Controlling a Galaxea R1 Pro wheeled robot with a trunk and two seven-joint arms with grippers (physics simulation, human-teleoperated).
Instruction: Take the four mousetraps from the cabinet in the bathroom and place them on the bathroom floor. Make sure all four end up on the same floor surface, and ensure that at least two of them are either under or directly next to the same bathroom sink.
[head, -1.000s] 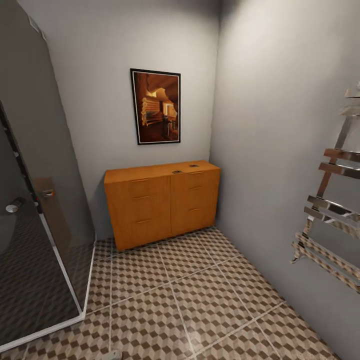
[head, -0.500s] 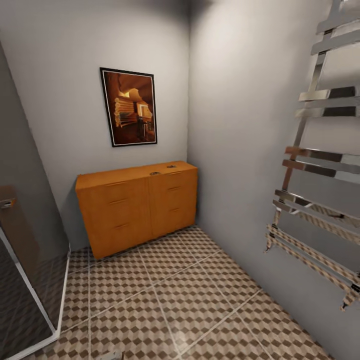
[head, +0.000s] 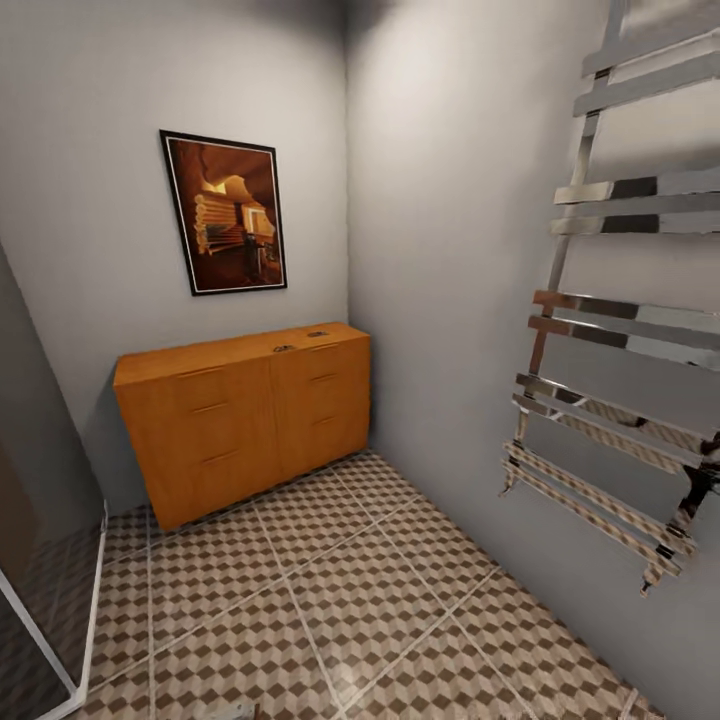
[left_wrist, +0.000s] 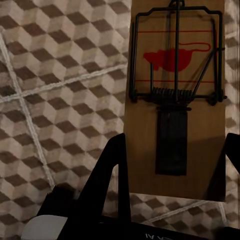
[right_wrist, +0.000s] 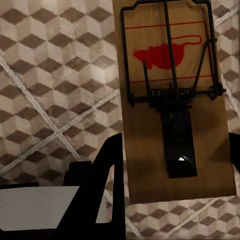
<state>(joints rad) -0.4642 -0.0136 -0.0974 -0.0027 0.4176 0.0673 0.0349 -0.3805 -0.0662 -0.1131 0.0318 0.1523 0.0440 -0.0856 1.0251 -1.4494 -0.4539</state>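
In the left wrist view a tan mousetrap (left_wrist: 175, 95) with dark wire and a red spot is held above the cube-patterned bathroom floor (left_wrist: 55, 85), my left gripper (left_wrist: 176, 145) shut on its sides. My right gripper (right_wrist: 175, 147) is likewise shut on a second mousetrap (right_wrist: 170, 100) over the floor (right_wrist: 55, 90). Ahead in the head view the orange-brown cabinet (head: 240, 425) stands against the back wall with its drawers closed. Two small dark flat things (head: 283, 348) (head: 317, 333) lie on its top, too small to make out. The sink is out of view.
A chrome ladder towel rail (head: 610, 390) juts from the right wall at close range. A framed picture (head: 225, 213) hangs above the cabinet. The white base edge of a glass shower enclosure (head: 40, 630) shows at the lower left. Tiled floor (head: 330, 600) stretches up to the cabinet.
The whole head view has swung to the right: the cabinet and picture sit further left in the frame, the shower enclosure has nearly left it, and the towel rail looms larger.
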